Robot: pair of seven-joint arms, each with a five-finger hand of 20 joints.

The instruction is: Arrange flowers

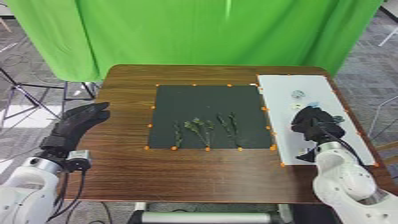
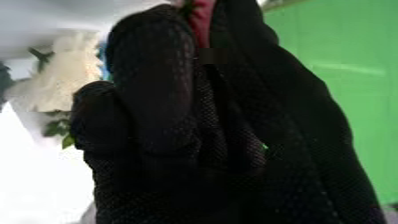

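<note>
Black fabric covers the right hand (image 1: 311,124), over the near half of the white board (image 1: 306,137). Right wrist view: one red piece (image 2: 202,22) with a bit of green at the far end of the right hand (image 2: 169,115); can't tell if gripped, hand state unclear. Beside the glove there: one cream flower (image 2: 58,75), one blue bit (image 2: 105,60) partly hidden, green leaves (image 2: 60,129). Head view, same board: one pale flower (image 1: 298,94) past the hand, one small yellowish flower (image 1: 296,105) nearer to it, one blue-grey flower (image 1: 338,119) just beside the glove, on the side toward the board's right edge. Board runs close along the table's right edge; its left edge is near the dark mat (image 1: 182,97). Mat carries stems on its near half: one thin stem (image 1: 178,134) at left, one branching spray (image 1: 202,131) mid, two slim stems (image 1: 234,127) close together at right; exact count inside the spray unclear. Orange markers (image 1: 208,149) line the mat edges. Wide strip of brown table (image 1: 124,132) between mat and left hand (image 1: 78,125), which is open, fingers relaxed, at the table's left edge. Green curtain (image 1: 204,32) behind the far edge.
</note>
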